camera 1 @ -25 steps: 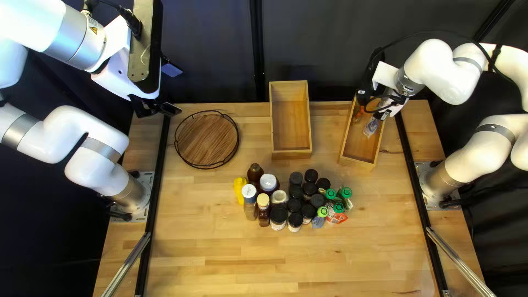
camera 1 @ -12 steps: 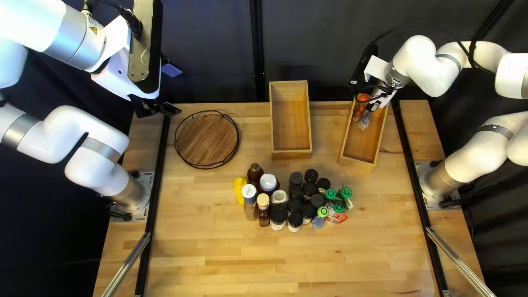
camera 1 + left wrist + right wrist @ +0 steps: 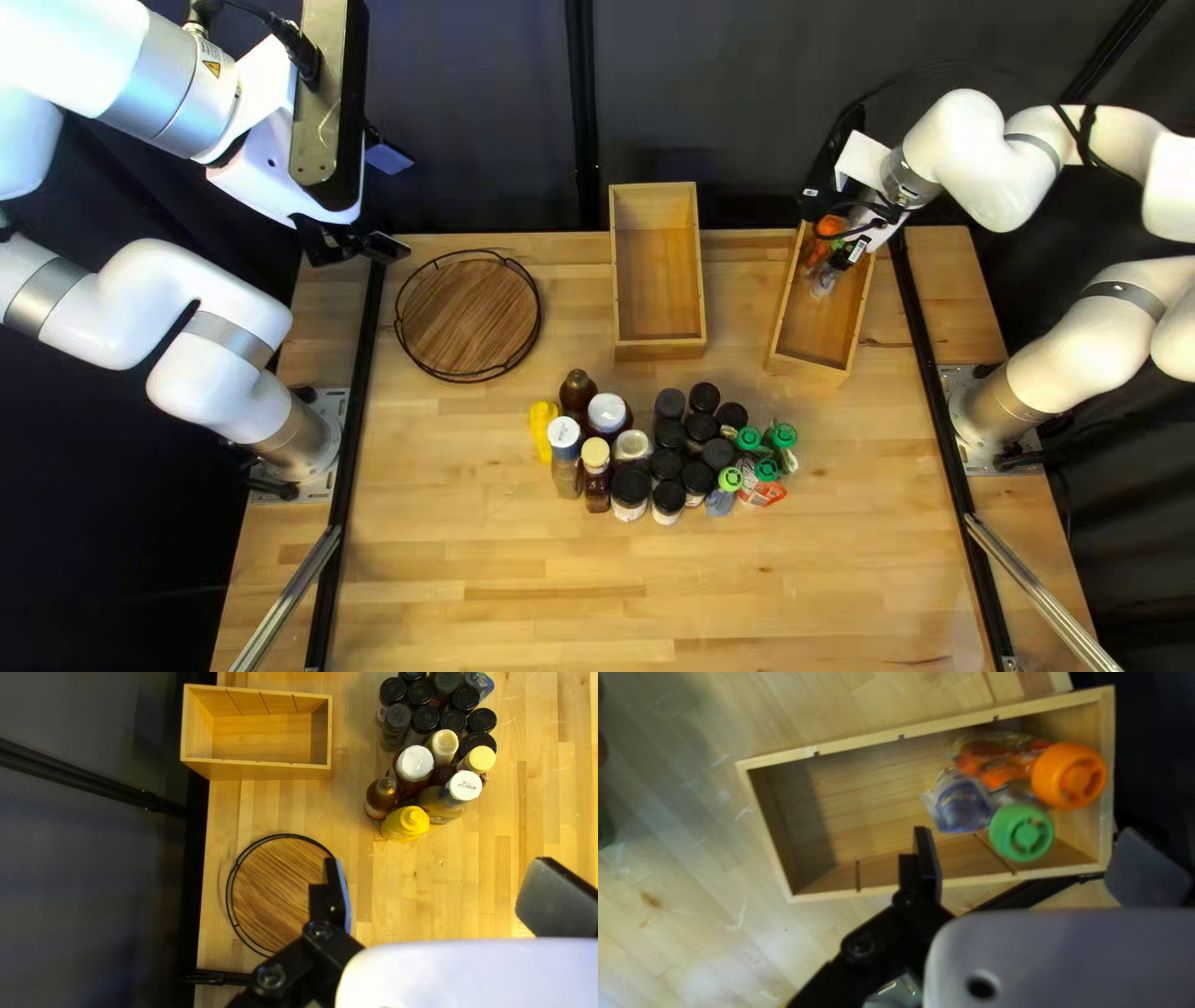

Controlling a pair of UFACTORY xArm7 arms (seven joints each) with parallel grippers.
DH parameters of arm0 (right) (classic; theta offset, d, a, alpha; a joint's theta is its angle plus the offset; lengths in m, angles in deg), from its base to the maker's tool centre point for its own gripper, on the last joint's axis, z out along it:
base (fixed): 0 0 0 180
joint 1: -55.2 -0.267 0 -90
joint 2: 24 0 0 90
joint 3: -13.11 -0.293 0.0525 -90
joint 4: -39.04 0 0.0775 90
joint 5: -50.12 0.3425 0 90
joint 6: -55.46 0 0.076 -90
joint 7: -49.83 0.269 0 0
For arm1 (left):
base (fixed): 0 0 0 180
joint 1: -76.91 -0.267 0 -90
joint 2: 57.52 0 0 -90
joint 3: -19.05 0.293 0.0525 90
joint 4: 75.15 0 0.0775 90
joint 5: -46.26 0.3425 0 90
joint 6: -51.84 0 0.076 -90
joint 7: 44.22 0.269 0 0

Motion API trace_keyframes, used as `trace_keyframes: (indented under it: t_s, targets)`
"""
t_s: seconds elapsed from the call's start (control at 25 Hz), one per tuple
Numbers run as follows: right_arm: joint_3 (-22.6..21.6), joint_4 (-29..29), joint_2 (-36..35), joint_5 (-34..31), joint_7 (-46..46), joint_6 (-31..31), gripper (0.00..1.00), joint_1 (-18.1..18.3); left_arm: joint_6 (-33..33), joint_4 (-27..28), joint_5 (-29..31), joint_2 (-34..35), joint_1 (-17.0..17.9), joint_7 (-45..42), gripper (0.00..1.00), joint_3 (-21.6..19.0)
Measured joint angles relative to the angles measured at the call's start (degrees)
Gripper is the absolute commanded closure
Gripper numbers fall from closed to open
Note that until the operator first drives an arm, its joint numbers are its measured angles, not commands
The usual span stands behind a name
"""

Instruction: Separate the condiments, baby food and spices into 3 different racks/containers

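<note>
My right gripper [image 3: 1030, 852] stands spread; the green-capped clear pouch [image 3: 962, 807] now lies nearer the orange-capped pouch [image 3: 1055, 776], so one food category seems grouped.

Round tray [image 3: 468, 316] near worktop's [image 3: 498, 597] far left corner: brown, streaked grain, black rim. Box [image 3: 822, 334] at far edge, toward right corner: honey-coloured; inside, orange cap [image 3: 1061, 765], green cap [image 3: 1027, 835]. Squeeze bottle [image 3: 403, 826]: yellow.

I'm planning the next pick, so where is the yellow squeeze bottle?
At the left end of the bottle cluster in the top left view, the yellow squeeze bottle sits beside a dark brown bottle.
</note>
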Motion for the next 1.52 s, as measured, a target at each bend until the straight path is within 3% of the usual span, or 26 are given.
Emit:
trace_keyframes:
  t_s: [0.28,0.68,0.92,1.2,1.24,1.28,1.32,1.52]
  targets:
    - [-5.26,7.29,3.04,8.58,2.25,4.95,0.00,-9.51,0.00,0.00,0.00,0.00,0.00,0.00,0.00,0.00]
    - [-9.14,11.34,12.39,17.78,-4.52,3.25,0.00,-20.00,0.00,0.00,0.00,0.00,0.00,0.00,0.00,0.00]
    - [-11.54,11.70,18.25,19.34,-8.64,0.30,0.00,-23.17,0.00,0.00,0.00,0.00,0.00,0.00,0.00,0.00]
    - [-16.55,11.48,23.96,13.64,-3.75,-4.89,0.00,-22.67,0.00,0.00,0.00,0.00,0.00,0.00,0.00,0.00]
    - [-17.24,11.20,24.60,12.61,-2.53,-5.79,0.03,-22.40,0.00,0.00,0.00,0.00,0.00,0.00,0.00,0.00]
    - [-17.78,10.92,25.07,11.75,-1.48,-6.50,0.85,-22.18,0.00,0.00,0.00,0.00,0.00,0.00,0.00,0.00]
    - [-18.37,10.58,25.49,10.81,-0.33,-7.21,1.00,-21.89,0.00,0.00,0.00,0.00,0.00,0.00,0.00,0.00]
    - [-19.63,9.45,25.85,8.53,2.52,-8.14,1.00,-21.15,0.00,0.00,0.00,0.00,0.00,0.00,0.00,0.00]
